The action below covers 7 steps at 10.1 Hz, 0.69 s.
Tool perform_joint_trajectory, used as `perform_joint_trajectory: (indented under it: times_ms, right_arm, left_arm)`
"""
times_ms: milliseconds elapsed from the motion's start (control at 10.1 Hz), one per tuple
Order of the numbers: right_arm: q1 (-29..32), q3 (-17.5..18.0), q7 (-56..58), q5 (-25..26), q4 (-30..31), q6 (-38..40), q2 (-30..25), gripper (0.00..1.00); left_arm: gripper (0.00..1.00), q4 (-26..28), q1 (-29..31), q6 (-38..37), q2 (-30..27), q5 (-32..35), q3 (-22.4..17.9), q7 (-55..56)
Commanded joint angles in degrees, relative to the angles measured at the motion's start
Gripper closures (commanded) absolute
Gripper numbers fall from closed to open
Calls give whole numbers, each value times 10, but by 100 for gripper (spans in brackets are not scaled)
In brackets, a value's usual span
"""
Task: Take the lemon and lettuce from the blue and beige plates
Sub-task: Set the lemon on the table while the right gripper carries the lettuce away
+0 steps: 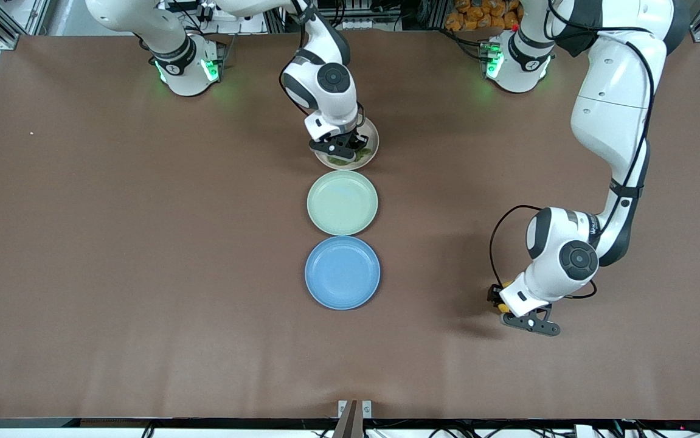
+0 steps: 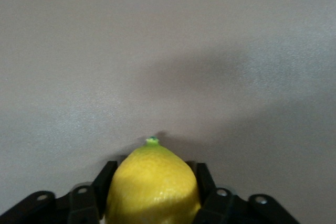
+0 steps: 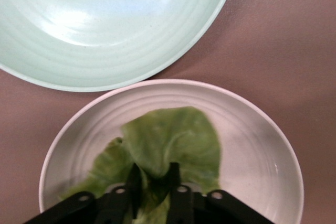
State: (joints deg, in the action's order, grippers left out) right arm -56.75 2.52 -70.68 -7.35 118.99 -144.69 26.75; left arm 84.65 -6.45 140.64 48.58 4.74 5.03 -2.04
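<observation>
1. Left claw [image 1: 511,307] pinches the lemon [image 2: 153,187] between its fingers, low over bare desk [image 1: 112,243] toward the left arm's end, well apart from the plates. The lemon's half looks done or nearly so.
2. Right claw [image 1: 343,149] is down in the beige plate [image 3: 257,145], fingers pressed onto a fold of lettuce [image 3: 173,142]. Grip is still closing; the leaf lies on the plate, lift not yet begun.
3. Next, I'd judge: finish closing the right claw, then raise it straight up, slowly, so the limp leaf does not slip or tear.
4. Blue plate [image 1: 342,272] sits empty, between the two claws; a green plate [image 1: 342,202] lies just beside the beige one.
5. Lemon: firm, pebbled, nub-tipped. Lettuce: thin, crumpled, floppy. Plates: smooth, glossy, ringed. Desk: matte brown.
</observation>
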Motion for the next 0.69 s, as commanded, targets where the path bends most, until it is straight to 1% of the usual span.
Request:
perform_joint_trajectory:
  times_ms: [0,99,198,297,595]
  right_arm:
    - [17,-2,28,10,3,51,-41,91]
    - [30,-2,49,9,2,84,-63,94]
    - [39,-2,63,8,2,95,-78,98]
    - [60,-2,77,8,2,99,-96,100]
    - [187,-1,217,5,-5,122,-117,100]
  left_arm:
    - [0,-7,3,0,-12,14,0,-2]
    - [0,-7,6,0,-23,15,1,-3]
    - [0,-4,7,-6,-50,15,2,-2]
    - [0,-2,6,-31,-76,15,3,-2]
    - [0,-4,1,-177,-187,1,7,5]
